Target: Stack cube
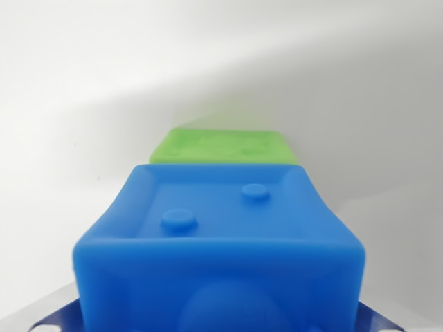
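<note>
The pale grey worktop (83, 90) fills most of the wrist view, bare and softly shadowed toward the middle. Largest of the things on view is the blue cube (218, 235), which takes up the lower centre of the picture very close to the camera; its near face shows a recessed panel with two round studs, and a rounded hollow sits low on its front. At the bottom corners, on either side of the blue cube, slivers of what seem to be the gripper's parts press in against it, but the fingertips themselves are hidden, so I cannot tell for certain how far apart they stand; the cube's closeness to the camera suggests it is being carried. Smaller and farther off, the green cube (223, 145) shows as a strip just above the blue cube's upper edge, nearly centred on it and slightly to the wrist view's right. I judge the blue cube lies almost in line with the green one, so the coming move is to open the gripper and release it.
</note>
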`<state>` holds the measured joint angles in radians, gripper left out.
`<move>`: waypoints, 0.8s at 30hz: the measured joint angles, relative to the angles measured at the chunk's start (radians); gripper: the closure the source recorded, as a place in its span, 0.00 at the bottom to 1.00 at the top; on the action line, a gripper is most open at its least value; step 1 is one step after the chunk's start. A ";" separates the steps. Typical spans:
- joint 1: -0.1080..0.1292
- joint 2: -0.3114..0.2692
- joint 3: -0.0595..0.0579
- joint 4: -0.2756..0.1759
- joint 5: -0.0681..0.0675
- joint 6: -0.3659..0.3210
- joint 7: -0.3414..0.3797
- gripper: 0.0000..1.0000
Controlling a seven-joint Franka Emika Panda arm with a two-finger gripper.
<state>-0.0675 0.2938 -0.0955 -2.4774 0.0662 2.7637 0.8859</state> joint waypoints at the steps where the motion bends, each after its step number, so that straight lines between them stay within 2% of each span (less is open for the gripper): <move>1: 0.000 0.003 0.001 0.000 0.001 0.003 -0.001 1.00; 12: -0.005 0.022 0.005 0.003 0.004 0.019 -0.004 1.00; 13: -0.005 0.022 0.006 0.003 0.004 0.019 -0.004 0.00; 24: -0.006 0.022 0.006 0.004 0.004 0.020 -0.004 0.00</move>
<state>-0.0732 0.3156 -0.0891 -2.4738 0.0704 2.7833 0.8820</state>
